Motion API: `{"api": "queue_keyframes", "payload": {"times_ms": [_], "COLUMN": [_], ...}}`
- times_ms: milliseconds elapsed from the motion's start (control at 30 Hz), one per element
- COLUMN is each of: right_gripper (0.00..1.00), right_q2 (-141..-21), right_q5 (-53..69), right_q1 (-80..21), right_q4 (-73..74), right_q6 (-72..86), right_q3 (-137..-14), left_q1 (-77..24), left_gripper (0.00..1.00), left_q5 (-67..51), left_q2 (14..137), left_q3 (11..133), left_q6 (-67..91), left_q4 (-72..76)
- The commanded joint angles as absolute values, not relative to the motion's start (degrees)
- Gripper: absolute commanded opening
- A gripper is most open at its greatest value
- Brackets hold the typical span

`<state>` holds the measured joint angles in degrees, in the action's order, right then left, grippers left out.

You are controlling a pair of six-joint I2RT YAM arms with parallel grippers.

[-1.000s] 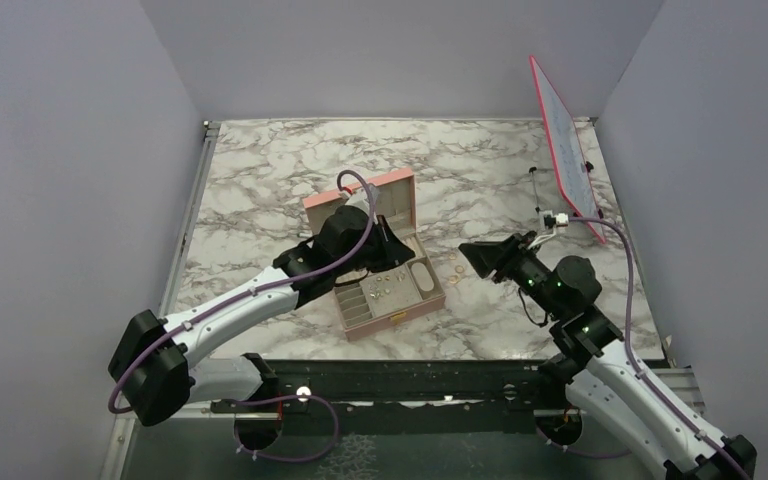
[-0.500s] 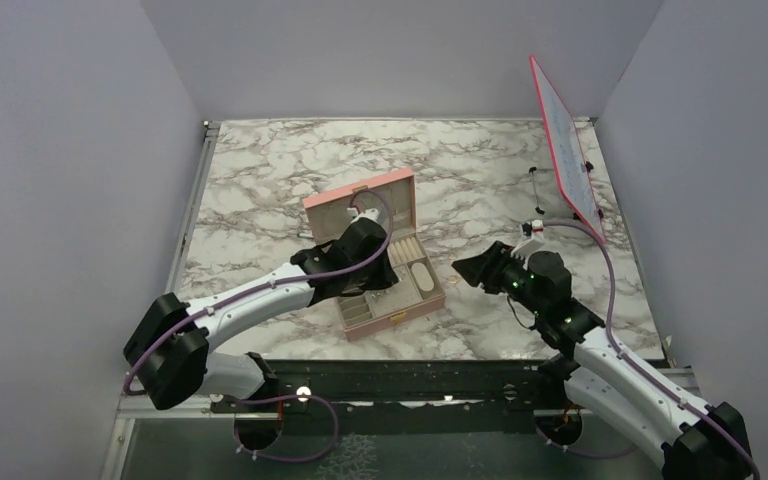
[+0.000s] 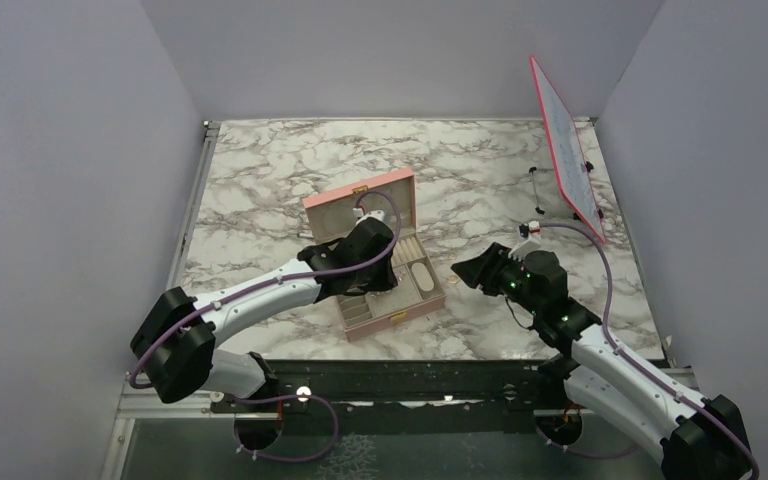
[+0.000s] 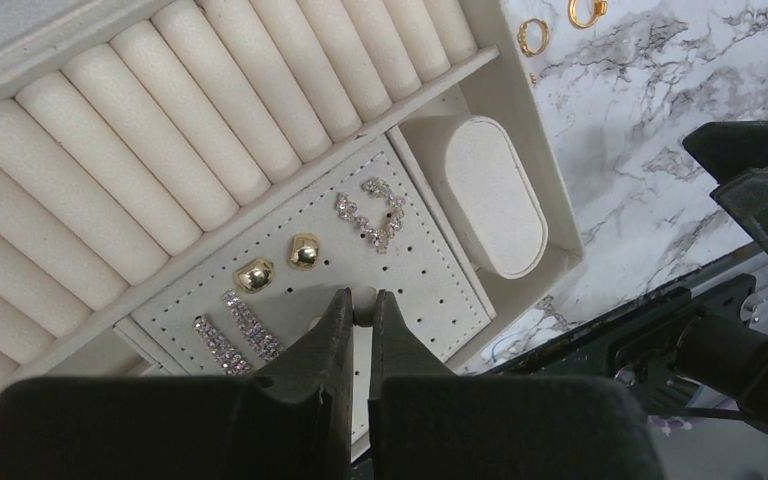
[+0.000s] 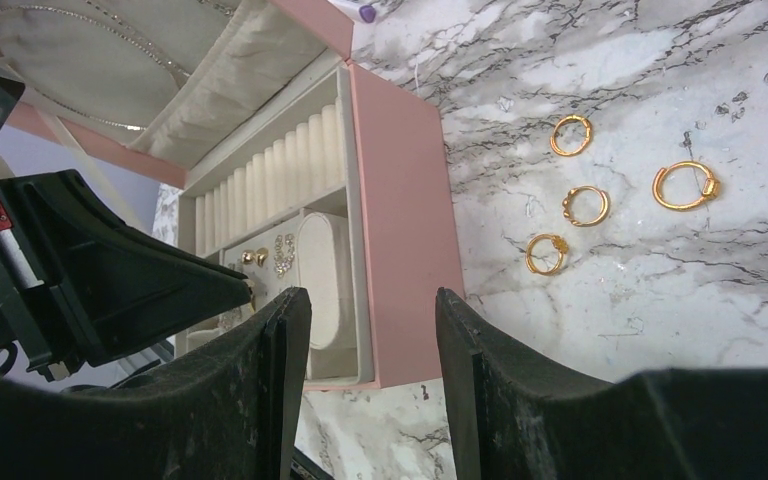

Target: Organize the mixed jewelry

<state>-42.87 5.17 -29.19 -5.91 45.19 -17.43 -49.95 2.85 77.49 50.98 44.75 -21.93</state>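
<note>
The pink jewelry box (image 3: 407,188) lies open on the marble table. My left gripper (image 4: 363,294) is inside it, over the perforated earring panel (image 4: 430,275), shut on a small pearl-like earring piece (image 4: 365,307). Gold studs (image 4: 254,273), a crystal cluster (image 4: 372,212) and crystal bars (image 4: 235,326) sit on that panel. Several gold rings (image 5: 587,205) lie on the marble right of the box; two show in the left wrist view (image 4: 532,35). My right gripper (image 5: 370,300) is open and empty, low by the box's right wall (image 5: 405,200), with the rings ahead of it.
The ring rolls (image 4: 160,150) and an oval cushion (image 4: 495,195) sit in the rest of the box tray. A pink-framed whiteboard (image 3: 565,150) leans at the back right, with a thin black item (image 3: 532,175) beside it. Grey walls close in both sides.
My left gripper has come down and forward over the box tray. My right gripper has come down.
</note>
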Motion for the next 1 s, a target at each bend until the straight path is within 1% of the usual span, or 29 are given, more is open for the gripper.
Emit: {"api": "queue_keyframes", "payload": {"times_ms": [0, 333, 500, 967], "right_gripper": [0.54, 0.54, 0.54, 0.54], "right_q2": [-42.7, -42.7, -42.5, -43.0], "right_q5": [3.9, 4.7, 4.7, 4.9], "right_q1": [-29.4, -29.4, -29.4, -29.4], "right_q4": [-6.1, -6.4, -5.9, -6.0], "right_q6": [45.4, 45.5, 45.7, 45.9], "right_q3": [-16.9, -16.9, -16.6, -16.6], "left_q1": [-50.2, -50.2, -50.2, -50.2], "left_gripper": [0.06, 0.06, 0.06, 0.06], "left_q5": [5.9, 6.2, 4.1, 3.8], "left_q2": [76.9, 77.5, 77.9, 77.7], "left_q3": [52.9, 52.3, 51.9, 50.8], "left_q6": [43.7, 43.8, 44.0, 44.4], "left_q4": [-23.8, -21.2, -20.1, -20.6]}}
